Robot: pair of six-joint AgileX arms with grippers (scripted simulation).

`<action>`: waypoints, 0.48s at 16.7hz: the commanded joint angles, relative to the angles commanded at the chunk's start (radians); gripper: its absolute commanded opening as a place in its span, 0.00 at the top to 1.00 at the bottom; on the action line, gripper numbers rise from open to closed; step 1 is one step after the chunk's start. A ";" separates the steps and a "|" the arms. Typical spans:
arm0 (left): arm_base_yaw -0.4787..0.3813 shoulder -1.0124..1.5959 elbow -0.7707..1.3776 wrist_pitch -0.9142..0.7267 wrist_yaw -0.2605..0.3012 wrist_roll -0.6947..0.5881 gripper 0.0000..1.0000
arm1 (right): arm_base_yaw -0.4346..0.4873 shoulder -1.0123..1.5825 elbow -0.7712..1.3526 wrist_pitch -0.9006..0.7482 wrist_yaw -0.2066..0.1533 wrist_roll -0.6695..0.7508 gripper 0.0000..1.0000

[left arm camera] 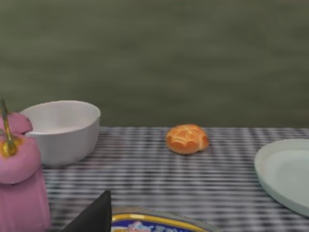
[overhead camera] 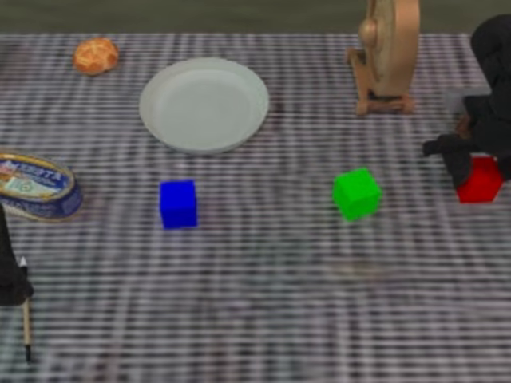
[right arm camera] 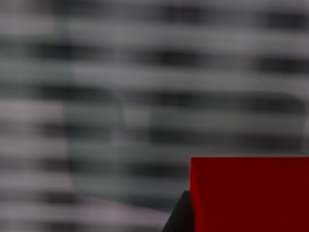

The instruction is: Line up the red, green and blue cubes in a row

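Holding the red cube, right hand; tin label unreadable.

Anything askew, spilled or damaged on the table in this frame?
Nothing spilled or broken. The green cube sits rotated against the cloth's stripes, unlike the squarer blue cube. The red cube is at the right edge in the right gripper.

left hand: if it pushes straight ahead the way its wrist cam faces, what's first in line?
Probably the blue-and-gold tin just ahead of the left hand; beyond it lies the bun. Depth is unclear.
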 joint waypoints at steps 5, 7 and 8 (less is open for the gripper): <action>0.000 0.000 0.000 0.000 0.000 0.000 0.00 | -0.002 -0.040 0.045 -0.051 0.001 0.001 1.00; 0.000 0.000 0.000 0.000 0.000 0.000 0.00 | -0.001 -0.060 0.093 -0.130 0.001 0.002 1.00; 0.000 0.000 0.000 0.000 0.000 0.000 0.00 | 0.001 -0.071 0.118 -0.173 0.001 0.001 1.00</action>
